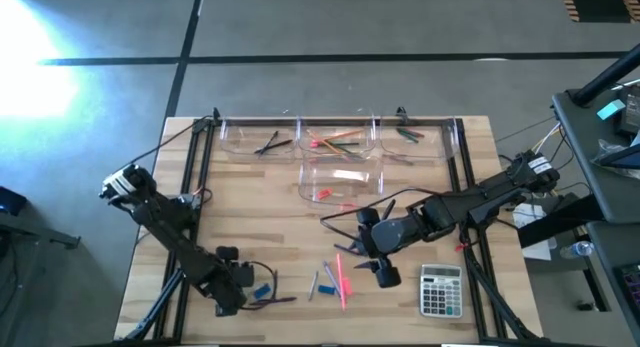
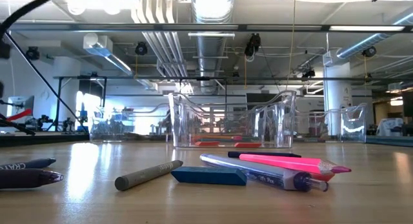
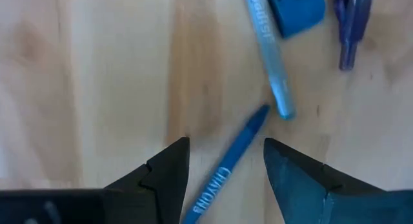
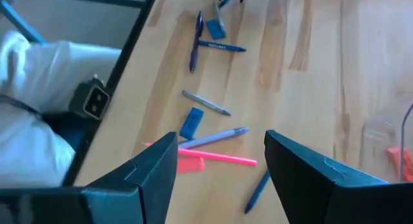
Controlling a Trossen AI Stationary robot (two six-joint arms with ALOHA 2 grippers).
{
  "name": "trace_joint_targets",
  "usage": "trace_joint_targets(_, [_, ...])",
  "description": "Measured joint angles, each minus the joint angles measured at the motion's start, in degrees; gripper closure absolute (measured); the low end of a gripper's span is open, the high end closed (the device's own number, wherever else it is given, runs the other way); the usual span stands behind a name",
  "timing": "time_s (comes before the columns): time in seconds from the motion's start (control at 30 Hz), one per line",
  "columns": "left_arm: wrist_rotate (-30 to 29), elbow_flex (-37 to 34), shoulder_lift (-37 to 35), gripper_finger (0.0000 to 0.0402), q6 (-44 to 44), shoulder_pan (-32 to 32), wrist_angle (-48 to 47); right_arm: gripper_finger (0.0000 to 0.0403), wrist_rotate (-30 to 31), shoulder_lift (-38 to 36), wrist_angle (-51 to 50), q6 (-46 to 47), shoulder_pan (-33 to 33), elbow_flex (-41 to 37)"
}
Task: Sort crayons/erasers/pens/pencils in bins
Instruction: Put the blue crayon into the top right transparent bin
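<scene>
My left gripper (image 1: 240, 287) (image 3: 226, 143) stands open near the table's front left, pointing down. Its fingers stand on either side of a blue crayon (image 3: 227, 164) lying flat on the wood, without touching it. Beside the crayon lie a light blue stick (image 3: 270, 56), a blue eraser (image 3: 294, 10) and a purple pen (image 3: 352, 24). My right gripper (image 1: 352, 249) (image 4: 221, 143) hangs open above the table's middle. Under it lie a pink pencil (image 4: 216, 158), a blue eraser (image 4: 191, 122), a grey crayon (image 4: 205, 102) and a lilac pen (image 4: 216, 138). Clear bins (image 1: 338, 137) stand along the far edge.
One more clear bin (image 1: 340, 179) stands in front of the far row and holds pink erasers. The far bins hold dark pens (image 1: 268, 143), pencils (image 1: 335, 140) and crayons (image 1: 405, 135). A grey calculator (image 1: 440, 290) lies at the front right. A dark blue pen (image 4: 257, 192) lies near the pink pencil.
</scene>
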Motion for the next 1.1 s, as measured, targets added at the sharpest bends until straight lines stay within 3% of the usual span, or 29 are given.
trace_joint_targets(0.37, [-1.5,0.2,5.9,0.0226,-1.5,-0.9,-0.2,0.0184,-0.1,0.0,-1.7,-4.0,0.0,0.0])
trace_joint_targets(0.63, [-1.8,0.4,8.7,0.0312,-0.7,-0.9,-0.9,0.0184,0.0,0.0,-1.3,-5.0,-0.3,0.1])
trace_joint_targets(0.8, [-1.9,0.2,6.7,0.0386,0.0,0.0,-2.2,0.0184,1.0,0.0,-1.1,-4.4,-0.4,1.0])
trace_joint_targets(0.97, [-1.0,0.4,1.3,0.0393,0.1,1.8,-2.6,0.0184,1.0,0.0,-1.2,0.3,-0.4,1.0])
trace_joint_targets(1.1, [-9.2,0.1,-4.0,0.0397,0.3,2.4,-5.0,0.0184,1.0,0.0,-1.3,1.4,-0.1,0.0])
